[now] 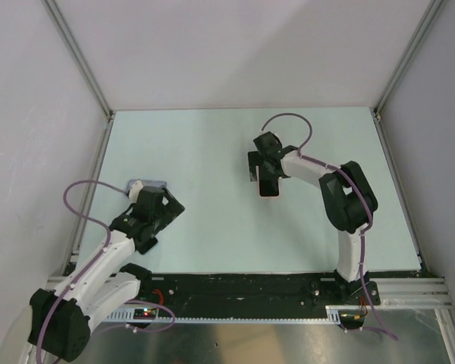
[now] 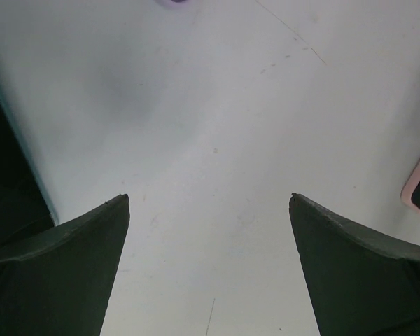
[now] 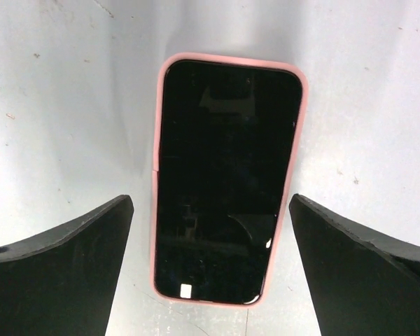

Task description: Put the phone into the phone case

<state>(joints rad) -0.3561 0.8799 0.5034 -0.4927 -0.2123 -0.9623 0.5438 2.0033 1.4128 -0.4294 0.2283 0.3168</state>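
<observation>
Seemingly near done: black phone (image 3: 224, 182) lies seated in the pink phone case (image 3: 231, 57) directly beneath the right gripper (image 3: 210, 199), jaws spread and empty; left gripper (image 2: 209, 197) spread too; next probably a press to seat corners.

possibly phone case (image 2: 411, 190), right-edge cutoff

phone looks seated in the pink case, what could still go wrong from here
1. The right gripper hangs open over the phone; coming straight down, it could press the screen or skid the pink case across the table.
2. A small step seems to show on the case's left rim, so that side may not be fully snapped in; lifting might pop the phone out.
</observation>
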